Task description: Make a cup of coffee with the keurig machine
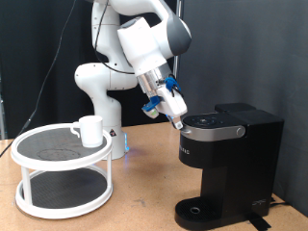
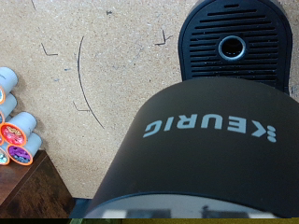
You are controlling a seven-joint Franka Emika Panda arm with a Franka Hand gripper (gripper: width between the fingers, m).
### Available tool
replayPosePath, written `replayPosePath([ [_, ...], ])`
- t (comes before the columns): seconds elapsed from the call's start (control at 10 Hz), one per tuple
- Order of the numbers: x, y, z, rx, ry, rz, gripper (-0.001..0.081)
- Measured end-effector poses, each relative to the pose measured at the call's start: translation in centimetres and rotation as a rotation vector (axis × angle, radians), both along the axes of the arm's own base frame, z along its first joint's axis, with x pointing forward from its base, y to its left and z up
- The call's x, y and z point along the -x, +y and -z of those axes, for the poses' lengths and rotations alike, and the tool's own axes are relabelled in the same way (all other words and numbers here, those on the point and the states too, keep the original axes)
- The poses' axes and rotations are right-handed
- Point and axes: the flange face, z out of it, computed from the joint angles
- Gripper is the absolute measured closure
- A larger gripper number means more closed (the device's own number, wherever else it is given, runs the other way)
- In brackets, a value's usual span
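The keurig machine (image 1: 228,159) is a tall black box standing on the wooden table at the exterior view's right, with its lid down. My gripper (image 1: 177,119) hangs tilted right at the lid's upper front edge, at or just above its surface, with nothing visible between its fingers. In the wrist view the rounded front with the KEURIG lettering (image 2: 210,131) fills the lower right of the frame and the round drip base (image 2: 230,49) shows beyond it; the fingers do not show there. The cup (image 1: 89,129), a small white mug, stands on top of a white rack, far from the gripper.
The white two-tier round rack (image 1: 62,179) stands at the exterior view's left. Several coffee pods (image 2: 16,138) with coloured tops lie beside a dark wooden block (image 2: 33,194). The robot base (image 1: 101,96) is behind, against a black curtain.
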Motion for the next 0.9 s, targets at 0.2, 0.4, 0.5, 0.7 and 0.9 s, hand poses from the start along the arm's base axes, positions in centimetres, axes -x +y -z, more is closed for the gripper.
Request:
replayPosePath([
  [0.2, 0.2, -0.3, 0.2, 0.001, -0.002, -0.027, 0.0806],
  [0.4, 0.8, -1.0, 0.7, -0.010, 0.006, -0.071, 0.0806],
  [0.5, 1.1, -1.4, 0.5, -0.036, -0.002, -0.078, 0.0806],
  [0.7, 1.6, -2.2, -0.4, -0.112, -0.029, -0.073, 0.0806],
  [0.9, 2.3, -2.9, -2.4, -0.198, -0.034, -0.090, 0.0806],
])
